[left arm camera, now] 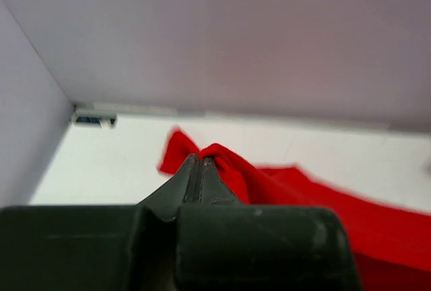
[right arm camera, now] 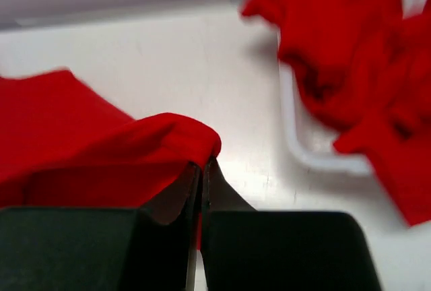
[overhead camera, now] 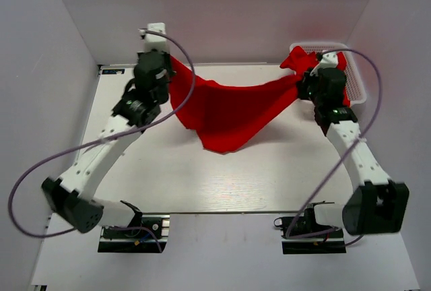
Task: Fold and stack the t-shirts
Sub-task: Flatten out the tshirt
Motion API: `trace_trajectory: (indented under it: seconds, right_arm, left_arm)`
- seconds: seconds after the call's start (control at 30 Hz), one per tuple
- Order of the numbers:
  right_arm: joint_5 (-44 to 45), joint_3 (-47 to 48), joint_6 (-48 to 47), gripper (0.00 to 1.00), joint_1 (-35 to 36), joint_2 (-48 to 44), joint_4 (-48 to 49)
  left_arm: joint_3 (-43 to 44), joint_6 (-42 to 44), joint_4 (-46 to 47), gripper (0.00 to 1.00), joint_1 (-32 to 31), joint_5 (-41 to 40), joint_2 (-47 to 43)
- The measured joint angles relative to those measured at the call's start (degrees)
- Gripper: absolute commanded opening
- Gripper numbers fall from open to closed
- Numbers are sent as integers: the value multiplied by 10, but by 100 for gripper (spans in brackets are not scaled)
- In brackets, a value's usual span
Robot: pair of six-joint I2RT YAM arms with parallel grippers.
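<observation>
The left tool (left arm camera: pixel 201 162) and the right tool (right arm camera: pixel 204 167) are each pinching shut on an edge of one red t-shirt (overhead camera: pixel 229 112), which is hanging stretched between them over the upper middle of the desk (overhead camera: pixel 202 183). Nothing is showing as folded or stacked yet, and more t-shirts (overhead camera: pixel 304 60) are waiting in the basket (overhead camera: pixel 358 92) at upper right.

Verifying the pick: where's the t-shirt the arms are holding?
Top view: the red t-shirt spans the far half of the table, pinched by the left gripper and right gripper, beside the white basket.

T-shirt (overhead camera: pixel 229 112) left of basket (overhead camera: pixel 359 93)
</observation>
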Motion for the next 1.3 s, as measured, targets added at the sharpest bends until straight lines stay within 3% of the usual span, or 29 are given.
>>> trace_trajectory:
  seconds: [0.17,0.37,0.6,0.9,1.1,1.3]
  right_arm:
    - [-41,66,-61,0,1,-97,3]
    - [-64,213,-111,0,0,-138,-58]
    - [-95,389,-145,0,0,-165,-144]
    - [-133,506,-169,0,0,-254,-167]
    - [-151,504,-170,0,0,-273,-152]
    - [-153,351,-156,0,-1,-267,-100]
  left_arm:
    - [71,47,9,0,0,-4,-91]
    - [150,85,-12,0,0,14,-157]
    - [285,101,-83,0,0,125,-209]
    - [468,107,-129,0,0,261,-236]
    - [456,112,-123,0,0,290,-240]
    - [333,160,-70,0,-1,247,-218]
